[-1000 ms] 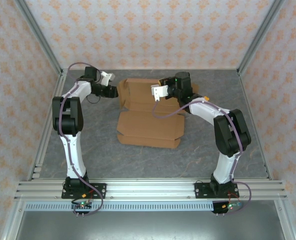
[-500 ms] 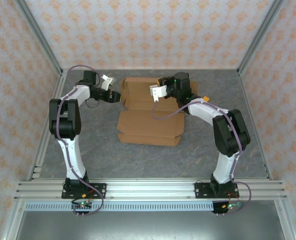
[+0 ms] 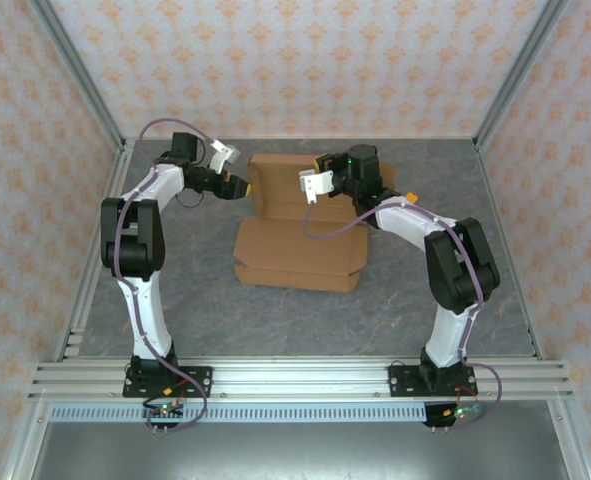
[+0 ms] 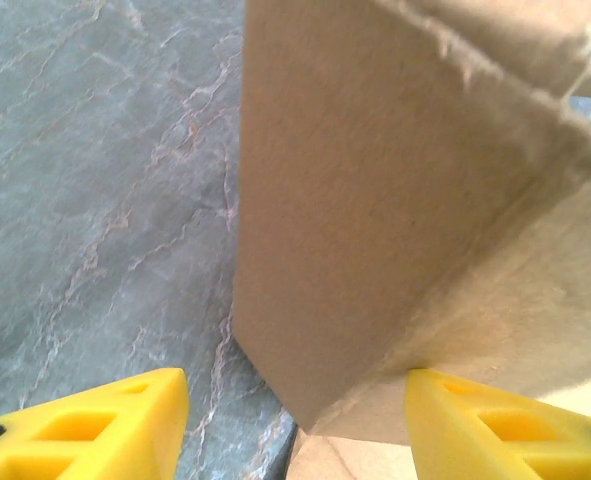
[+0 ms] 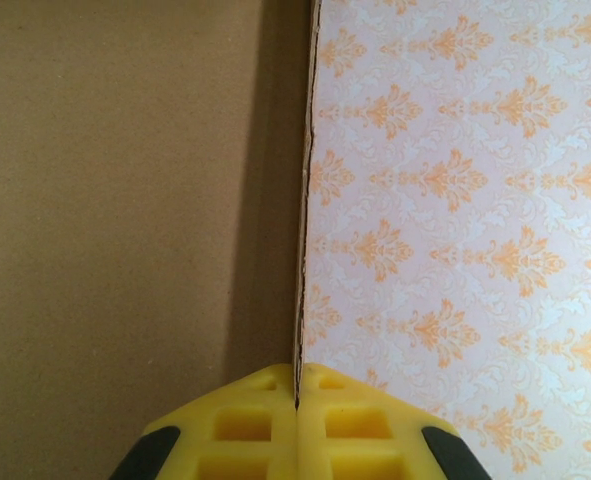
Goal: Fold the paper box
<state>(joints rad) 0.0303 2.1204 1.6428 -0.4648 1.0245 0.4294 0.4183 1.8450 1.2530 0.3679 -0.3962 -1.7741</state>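
The paper box [image 3: 300, 235] is a brown cardboard sheet lying mid-table, its far panels raised. My left gripper [image 3: 241, 187] stands open at the box's left rear corner. In the left wrist view a raised cardboard flap [image 4: 375, 200] hangs between the yellow fingertips [image 4: 105, 425], touching neither clearly. My right gripper [image 3: 325, 165] is shut on the upright rear wall of the box [image 5: 135, 200]. In the right wrist view its yellow pads [image 5: 245, 420] pinch the thin cardboard edge, with wallpaper behind.
The grey marbled table [image 3: 175, 300] lies all round the sheet. Patterned walls [image 3: 295, 60] and aluminium posts close in the back and sides. A metal rail [image 3: 295, 375] runs along the near edge by the arm bases.
My left gripper has moved right toward the box's left rear corner and now straddles the flap there. The right gripper has kept its hold on the rear wall.
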